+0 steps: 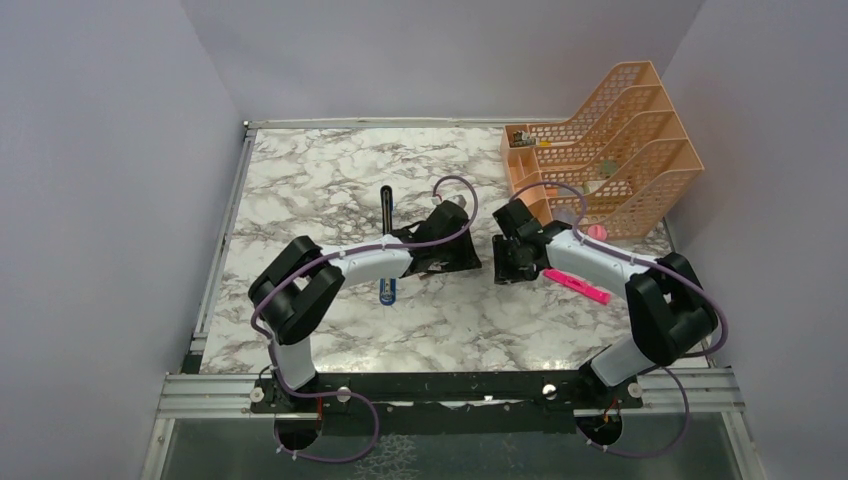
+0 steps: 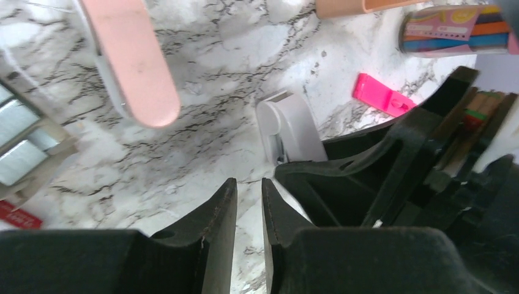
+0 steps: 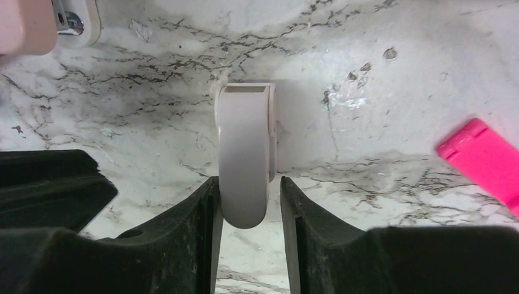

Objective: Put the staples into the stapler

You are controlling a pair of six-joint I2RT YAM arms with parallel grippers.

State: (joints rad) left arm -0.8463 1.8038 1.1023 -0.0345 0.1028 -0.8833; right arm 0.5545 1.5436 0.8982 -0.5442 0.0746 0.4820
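A long, thin object lies on the marble under my left forearm: its blue end (image 1: 387, 291) shows in front of the arm and its black end behind it. The staples, silvery strips in a grey tray (image 2: 22, 144), sit at the left edge of the left wrist view. My left gripper (image 2: 249, 181) is slightly open over bare marble, with nothing between its fingers. My right gripper (image 3: 248, 179) faces it, open. Its fingers straddle the rounded end of a small grey-white piece (image 3: 245, 135): the left finger touches it and a gap shows at the right finger.
The stapler, a pink rounded bar with a white underside (image 2: 131, 55), lies near the tray. A bright pink highlighter (image 1: 577, 285) rests beside the right arm. An orange file organizer (image 1: 610, 150) fills the back right corner, with a pack of coloured pens (image 2: 456, 29) near it.
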